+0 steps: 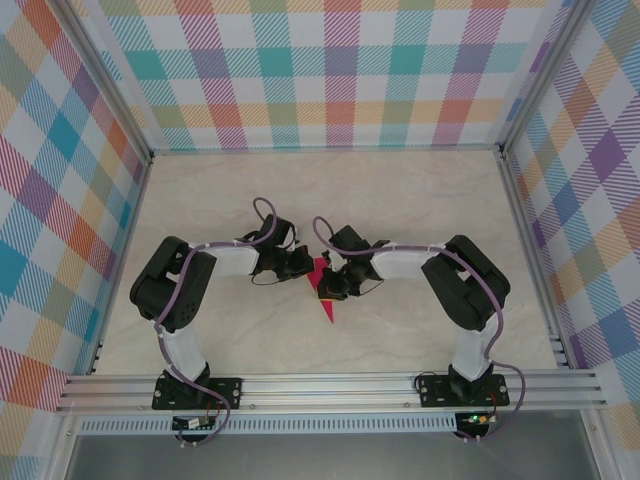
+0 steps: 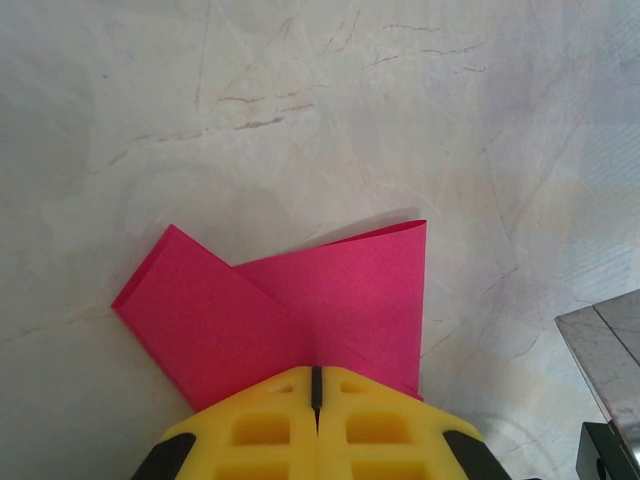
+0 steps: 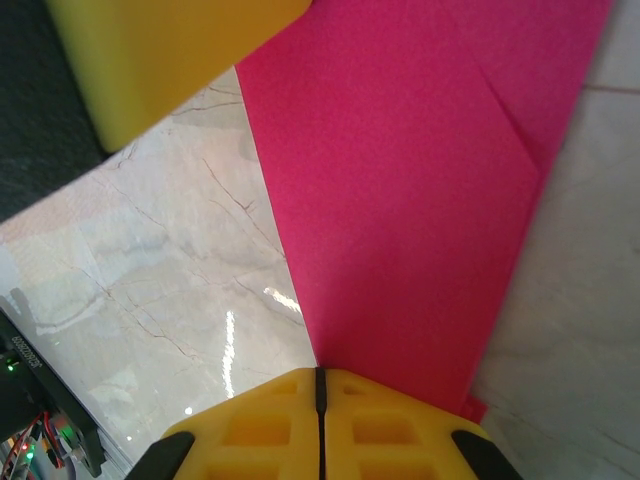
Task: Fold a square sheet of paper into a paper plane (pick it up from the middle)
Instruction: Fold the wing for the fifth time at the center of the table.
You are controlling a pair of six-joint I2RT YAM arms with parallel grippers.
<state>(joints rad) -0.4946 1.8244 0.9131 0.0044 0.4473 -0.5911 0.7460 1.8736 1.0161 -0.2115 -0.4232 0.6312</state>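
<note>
The magenta-pink sheet of paper [image 1: 328,306] lies folded flat on the table's middle, its narrow point toward the arms' bases, close to a paper plane shape. In the left wrist view the paper [image 2: 300,310] shows two overlapping flaps that meet at my left gripper [image 2: 316,372], whose yellow fingers are shut with their tips on the paper. My right gripper [image 3: 319,372] is shut too, its tips on the edge of the paper [image 3: 420,200]. From above, the left gripper [image 1: 308,270] and right gripper [image 1: 324,284] nearly touch over the paper.
The marble-look tabletop [image 1: 420,200] is walled by plaid panels [image 1: 330,70] at the back and sides. An aluminium rail [image 1: 330,385] runs along the near edge. One yellow finger of the left gripper [image 3: 160,60] shows at the right wrist view's upper left.
</note>
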